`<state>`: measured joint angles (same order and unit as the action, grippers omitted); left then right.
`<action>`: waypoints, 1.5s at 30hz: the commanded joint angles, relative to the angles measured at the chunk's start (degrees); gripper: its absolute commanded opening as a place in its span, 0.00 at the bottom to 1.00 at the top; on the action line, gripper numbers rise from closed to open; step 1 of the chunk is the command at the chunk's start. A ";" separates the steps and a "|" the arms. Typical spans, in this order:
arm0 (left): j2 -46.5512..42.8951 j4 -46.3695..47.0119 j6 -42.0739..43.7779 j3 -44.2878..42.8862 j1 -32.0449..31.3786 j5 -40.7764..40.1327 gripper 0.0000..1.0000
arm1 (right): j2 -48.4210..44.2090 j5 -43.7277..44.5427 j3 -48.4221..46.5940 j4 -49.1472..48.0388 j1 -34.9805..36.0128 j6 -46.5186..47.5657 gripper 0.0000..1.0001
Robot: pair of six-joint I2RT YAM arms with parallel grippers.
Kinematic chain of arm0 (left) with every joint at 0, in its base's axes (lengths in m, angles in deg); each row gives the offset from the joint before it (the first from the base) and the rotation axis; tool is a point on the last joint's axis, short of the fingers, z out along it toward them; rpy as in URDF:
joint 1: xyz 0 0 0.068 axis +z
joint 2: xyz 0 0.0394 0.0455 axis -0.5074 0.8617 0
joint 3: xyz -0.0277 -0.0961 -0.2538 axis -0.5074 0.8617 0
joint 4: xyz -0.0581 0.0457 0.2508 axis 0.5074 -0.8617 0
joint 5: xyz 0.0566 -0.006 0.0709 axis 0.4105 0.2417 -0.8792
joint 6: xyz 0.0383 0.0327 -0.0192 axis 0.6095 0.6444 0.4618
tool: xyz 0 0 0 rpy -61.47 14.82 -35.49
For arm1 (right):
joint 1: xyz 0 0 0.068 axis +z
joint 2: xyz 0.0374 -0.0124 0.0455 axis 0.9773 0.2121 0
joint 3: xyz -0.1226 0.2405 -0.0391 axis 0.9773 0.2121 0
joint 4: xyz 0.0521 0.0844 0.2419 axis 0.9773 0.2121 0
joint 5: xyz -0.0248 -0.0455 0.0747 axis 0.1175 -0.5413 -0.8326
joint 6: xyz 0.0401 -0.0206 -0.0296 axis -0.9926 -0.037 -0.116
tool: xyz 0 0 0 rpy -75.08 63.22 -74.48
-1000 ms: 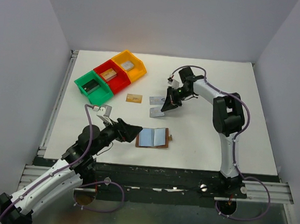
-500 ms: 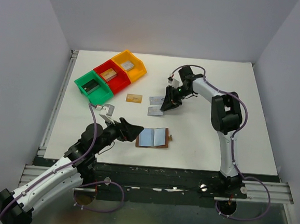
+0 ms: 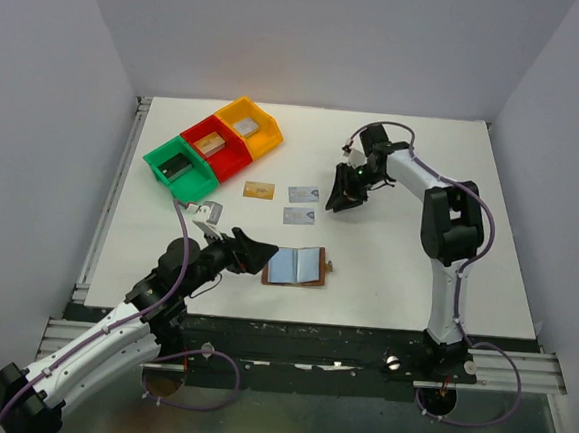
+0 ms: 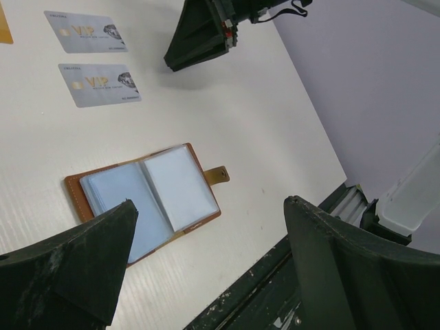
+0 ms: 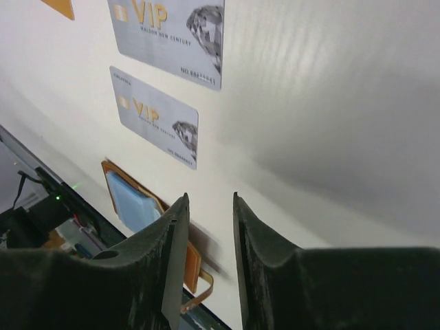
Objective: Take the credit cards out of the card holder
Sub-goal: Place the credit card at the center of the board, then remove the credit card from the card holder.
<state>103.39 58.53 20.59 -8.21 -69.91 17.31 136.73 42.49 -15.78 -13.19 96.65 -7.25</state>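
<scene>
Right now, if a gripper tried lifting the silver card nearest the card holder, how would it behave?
That silver card lies flat on the table, no raised edge showing, so it would probably slide before lifting. It looks thin and glossy: likely light, stiff, slippery.

"VIP" on both silvery credit cards [image 5: 168,31]

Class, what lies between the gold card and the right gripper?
One silvery card, lying flat; the top view shows it.
</scene>
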 commanded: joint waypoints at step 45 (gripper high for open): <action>20.64 -12.53 3.66 -8.86 0.31 -1.68 0.97 | -44.52 16.62 50.54 -25.21 16.79 -8.72 0.00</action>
<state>120.90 48.45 21.44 -13.21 -69.87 13.42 96.91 61.92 33.62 -37.03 112.52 -15.43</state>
